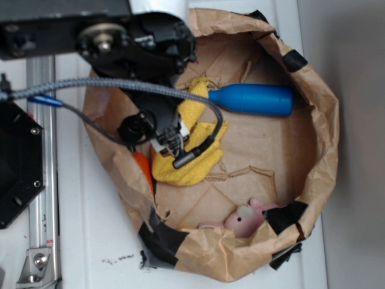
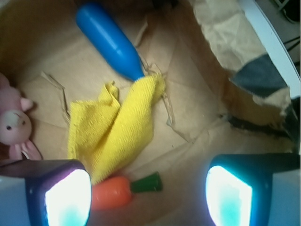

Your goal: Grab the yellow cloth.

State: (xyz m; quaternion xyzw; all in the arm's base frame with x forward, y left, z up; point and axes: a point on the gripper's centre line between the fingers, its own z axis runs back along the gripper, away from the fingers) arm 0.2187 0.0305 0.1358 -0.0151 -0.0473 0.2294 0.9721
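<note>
Gripper above paper-lined basin, jaws spread wide, holding nothing. Yellow cloth crumpled ahead of jaws, nearer left pad, overlapping blue bottle tip. Carrot toy between pads: shift forward-left, descend on raised fold, avoid carrot.

The exterior view looks straight down from above, taking in the whole paper basin and arm; the wrist view looks down from between the fingers, much nearer; both share the cloth, bottle, carrot and pink toy.
</note>
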